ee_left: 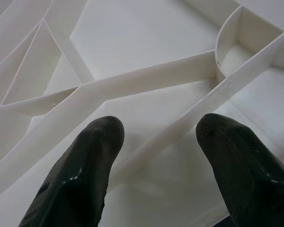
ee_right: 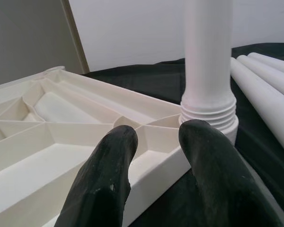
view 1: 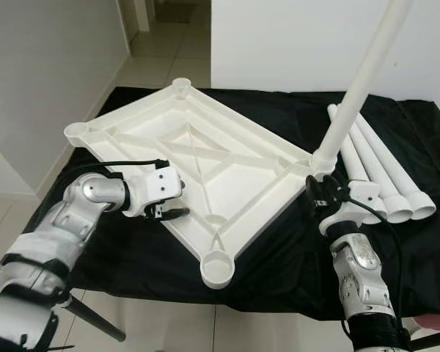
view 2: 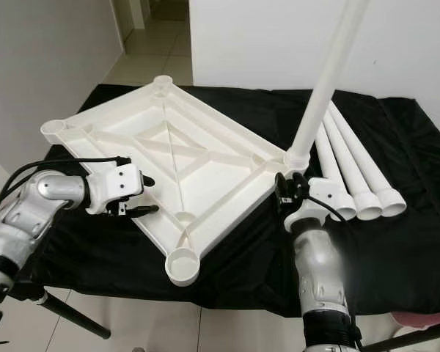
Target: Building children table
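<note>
White walls [view 1: 51, 66] flank a pale tiled floor [view 1: 165, 55] leading away behind.

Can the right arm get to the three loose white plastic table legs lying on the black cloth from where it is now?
Probably yes. The three loose white plastic table legs lie just beside the right gripper, with bare black cloth between them and nothing on top. The upright white leg standing in the tabletop's corner socket sits to the other side.

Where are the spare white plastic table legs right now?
Three loose white plastic legs lie side by side on the black cloth, on the robot's right, just beyond the upside-down white tabletop and the leg standing in its corner socket.
</note>
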You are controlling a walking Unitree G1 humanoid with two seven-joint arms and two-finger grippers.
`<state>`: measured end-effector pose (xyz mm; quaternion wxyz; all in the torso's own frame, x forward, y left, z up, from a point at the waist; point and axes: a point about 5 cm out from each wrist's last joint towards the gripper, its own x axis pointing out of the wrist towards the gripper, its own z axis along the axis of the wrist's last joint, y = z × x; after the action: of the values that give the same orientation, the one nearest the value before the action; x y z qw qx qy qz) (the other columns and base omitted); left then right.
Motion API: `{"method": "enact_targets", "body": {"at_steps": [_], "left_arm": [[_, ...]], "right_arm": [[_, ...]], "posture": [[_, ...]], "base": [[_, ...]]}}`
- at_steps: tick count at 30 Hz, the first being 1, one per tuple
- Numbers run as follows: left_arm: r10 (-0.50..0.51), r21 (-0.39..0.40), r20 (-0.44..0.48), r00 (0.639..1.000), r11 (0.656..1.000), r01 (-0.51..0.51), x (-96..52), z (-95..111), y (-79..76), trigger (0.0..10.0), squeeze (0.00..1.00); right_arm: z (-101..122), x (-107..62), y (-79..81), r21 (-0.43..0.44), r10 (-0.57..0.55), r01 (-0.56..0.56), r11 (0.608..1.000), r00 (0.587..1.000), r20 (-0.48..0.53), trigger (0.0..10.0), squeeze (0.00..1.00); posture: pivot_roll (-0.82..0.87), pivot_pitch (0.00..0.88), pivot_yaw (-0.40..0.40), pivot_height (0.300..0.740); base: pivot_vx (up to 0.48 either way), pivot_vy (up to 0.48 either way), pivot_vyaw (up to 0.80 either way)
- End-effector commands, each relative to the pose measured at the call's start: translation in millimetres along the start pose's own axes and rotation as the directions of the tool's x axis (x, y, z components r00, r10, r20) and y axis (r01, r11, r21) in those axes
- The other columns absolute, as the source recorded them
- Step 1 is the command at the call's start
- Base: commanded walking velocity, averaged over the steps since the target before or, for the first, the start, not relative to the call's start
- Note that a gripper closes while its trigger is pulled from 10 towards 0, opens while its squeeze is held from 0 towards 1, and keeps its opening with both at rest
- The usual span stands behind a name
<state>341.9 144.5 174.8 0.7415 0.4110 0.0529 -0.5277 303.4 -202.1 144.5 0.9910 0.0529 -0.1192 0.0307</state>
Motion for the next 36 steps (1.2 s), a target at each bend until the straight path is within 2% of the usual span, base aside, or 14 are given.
{"method": "enact_targets", "body": {"at_steps": [1, 5, 6, 11, 12, 20, 26, 27, 30, 31, 36], "left_arm": [[-0.027, 0.025, -0.025, 0.999, 0.999, 0.027, 2.4, -1, 0.5, 10.0, 0.0], [-0.095, 0.021, -0.041, 0.995, 0.995, 0.096, 8.1, -2, -1.9, 10.0, 0.0], [-0.124, 0.013, -0.052, 0.991, 0.992, 0.124, 9.7, -3, -3.8, 10.0, 1.0], [-0.152, 0.071, -0.072, 0.986, 0.985, 0.157, 17.4, -4, -4.3, 10.0, 1.0], [-0.162, 0.083, -0.078, 0.984, 0.982, 0.169, 19.4, -4, -4.4, 10.0, 0.0], [-0.227, 0.11, -0.096, 0.969, 0.965, 0.237, 32.8, 0, -4.0, 10.0, 0.0], [-0.281, 0.079, -0.066, 0.957, 0.955, 0.286, 39.6, 5, -4.9, 10.0, 0.0], [-0.292, 0.072, -0.061, 0.954, 0.952, 0.296, 40.7, 5, -5.1, 8.9, 0.0], [-0.312, 0.061, -0.053, 0.949, 0.947, 0.315, 43.0, 6, -5.4, 8.6, 0.0], [-0.326, 0.039, -0.044, 0.944, 0.944, 0.328, 44.2, 6, -5.2, 4.9, 0.0], [-0.338, 0.02, -0.035, 0.941, 0.941, 0.339, 45.8, 8, -4.9, 4.6, 0.0]], "right_arm": [[-2, -1.6, 0.9, 0.001, -0.004, 0.004, 1.0, 1.0, -0.001, 10.0, 0.0], [-3, -4.4, -1.5, -0.001, -0.011, 0.011, 1.0, 1.0, -0.006, 10.0, 0.0], [-3, -4.8, -2.3, -0.001, -0.012, 0.012, 1.0, 1.0, -0.007, 10.0, 0.0], [-3, -5.0, -4.6, -0.005, -0.019, 0.019, 1.0, 1.0, -0.007, 10.0, 0.0], [-3, -4.8, -4.6, -0.006, -0.019, 0.019, 1.0, 1.0, -0.007, 10.0, 0.0], [-2, -5.0, -4.4, -0.009, -0.015, 0.015, 1.0, 1.0, -0.009, 10.0, 0.0], [-2, -7.2, -4.9, -0.013, -0.02, 0.02, 1.0, 1.0, -0.008, 10.0, 0.0], [-2, -8.1, -5.3, -0.014, -0.023, 0.023, 1.0, 1.0, -0.008, 10.0, 0.0], [-2, -10.4, -6.3, -0.014, -0.029, 0.029, 0.999, 1.0, -0.009, 10.0, 0.0], [-2, -12.0, -6.2, -0.016, -0.033, 0.033, 0.999, 0.999, -0.008, 10.0, 0.0], [-2, -13.0, -6.5, -0.017, -0.038, 0.038, 0.999, 0.999, -0.007, 10.0, 0.0]], "posture": [[-0.02, 0.066, 0.042, 0.74], [-0.02, 0.068, 0.044, 0.74], [-0.03, 0.071, 0.048, 0.74], [-0.03, 0.073, 0.049, 0.74], [-0.03, 0.076, 0.05, 0.74], [-0.04, 0.085, 0.051, 0.74], [-0.05, 0.093, 0.063, 0.74], [-0.05, 0.095, 0.066, 0.74], [-0.05, 0.098, 0.073, 0.74], [-0.06, 0.107, 0.083, 0.74], [-0.06, 0.107, 0.083, 0.74]], "base": [[0.0, 0.0, 0.0], [0.0, 0.0, 0.0], [0.0, 0.0, 0.0], [0.0, 0.0, 0.0], [0.0, 0.0, 0.0], [0.0, 0.0, 0.0], [0.0, 0.0, 0.0], [0.0, 0.0, 0.0], [0.0, 0.0, 0.0], [0.0, 0.0, 0.0], [0.0, 0.0, 0.0]]}}
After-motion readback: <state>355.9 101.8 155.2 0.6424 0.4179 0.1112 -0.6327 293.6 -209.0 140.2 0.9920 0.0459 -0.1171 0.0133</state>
